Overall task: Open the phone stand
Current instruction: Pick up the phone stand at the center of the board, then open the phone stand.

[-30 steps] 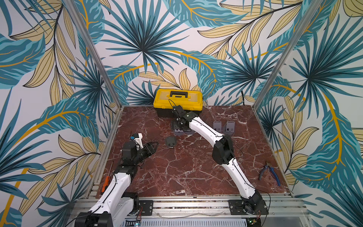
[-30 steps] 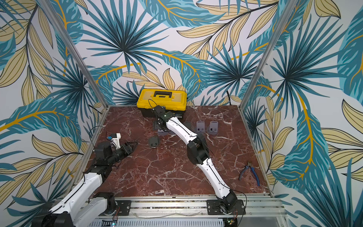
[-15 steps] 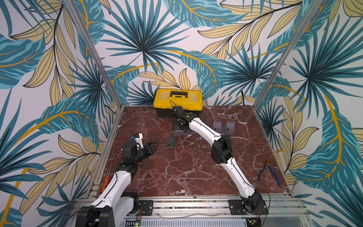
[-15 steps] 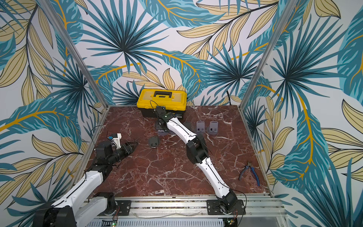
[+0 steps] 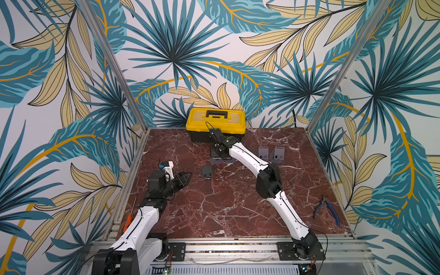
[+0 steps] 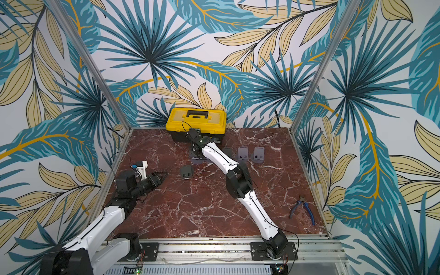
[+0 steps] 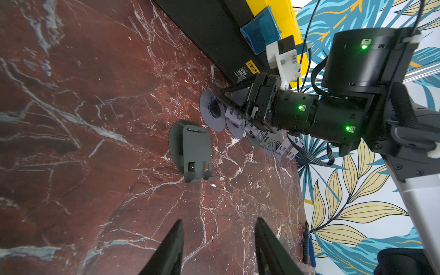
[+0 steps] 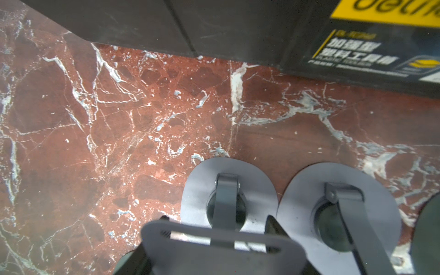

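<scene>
Phone stand [image 8: 214, 245], beside a neighbouring stand [image 8: 338, 214] before the yellow toolbox [image 5: 215, 119] at the bench's [image 5: 226, 202] back edge, is clamped by its plate in the right gripper [image 8: 217, 217], the plate's lower part cut off. Toolbox label reads "deli". Left gripper [image 7: 219, 223] hangs parted near the left edge.

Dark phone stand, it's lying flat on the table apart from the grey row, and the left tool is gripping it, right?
Not gripping it. The dark phone stand does lie flat, apart from the grey row, but the left tool is open and short of it, holding nothing; the left wrist view shows bare table between them.
</scene>
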